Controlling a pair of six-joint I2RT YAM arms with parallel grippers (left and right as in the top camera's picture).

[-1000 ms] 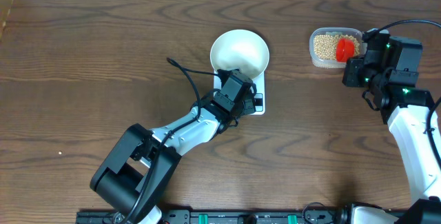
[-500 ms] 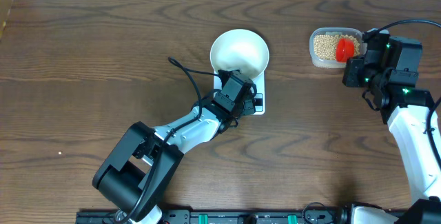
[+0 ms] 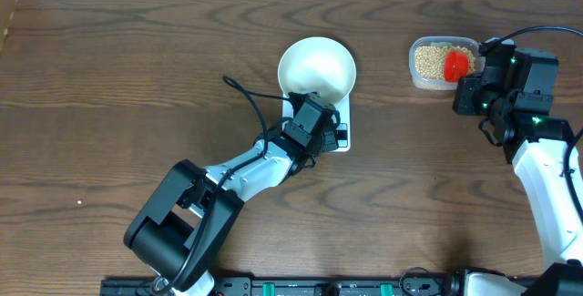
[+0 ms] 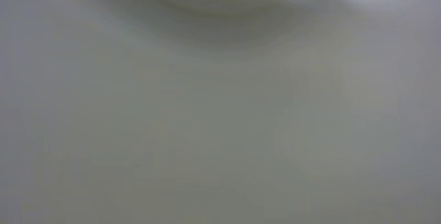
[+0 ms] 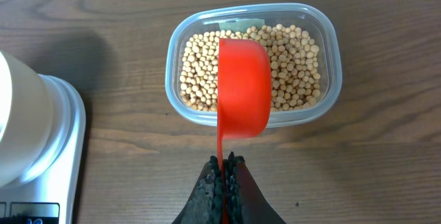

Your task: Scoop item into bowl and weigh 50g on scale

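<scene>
Beans, small, round and tan-yellow (image 5: 293,65), lie in a clear rectangular plastic tub (image 5: 331,52) at the far right of the brown wooden table (image 3: 109,77). They are well apart from the round white-cream bowl (image 3: 316,66), which sits on the small white digital scale (image 3: 344,114). Right gripper (image 5: 224,172) is clamped on the handle of a red plastic scoop (image 5: 242,86), whose cup is over the beans. Left gripper (image 3: 310,112) is closed at the near side of the bowl and scale; whether it pinches the bowl's rim cannot be told.
</scene>
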